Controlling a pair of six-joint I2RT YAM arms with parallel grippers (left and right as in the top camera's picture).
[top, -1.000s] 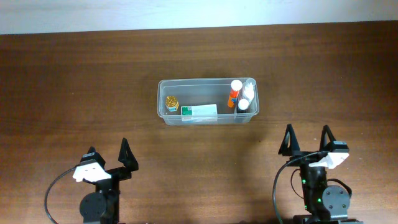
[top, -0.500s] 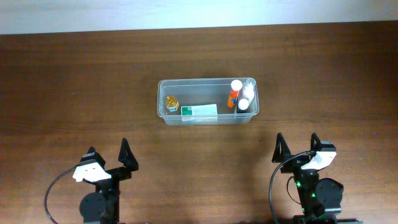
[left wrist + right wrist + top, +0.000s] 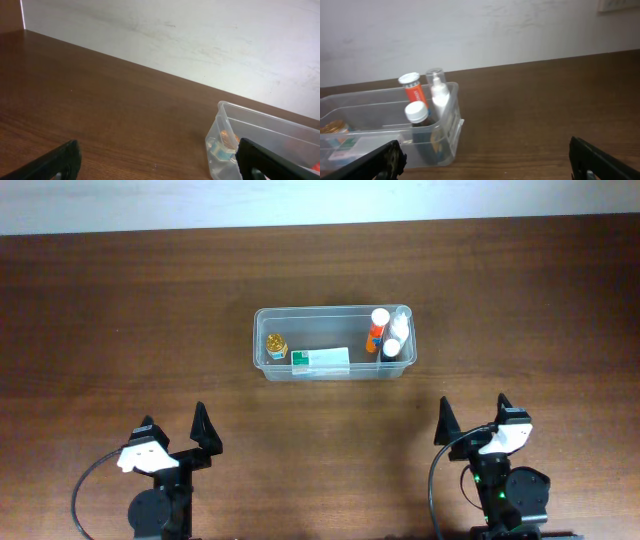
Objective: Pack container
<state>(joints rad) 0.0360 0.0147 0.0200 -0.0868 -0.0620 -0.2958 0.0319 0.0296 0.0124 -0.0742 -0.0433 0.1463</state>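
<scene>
Container [image 3: 320, 310] seems packed, and the right hand [image 3: 474, 416] slides back a bit, open and empty like the left hand [image 3: 172, 425].

**Right arm draws back toward the near edge**

Only the right gripper [image 3: 473, 405] has moved; a second ago its fingertips reached farther up the desk [image 3: 100, 330], and they now sit lower, closer to the near edge; it has also slid a little leftward, away from the near right corner; most of that shift came in the first half-second, with only a slight creep since; the spread between its fingers looks unchanged.
</scene>
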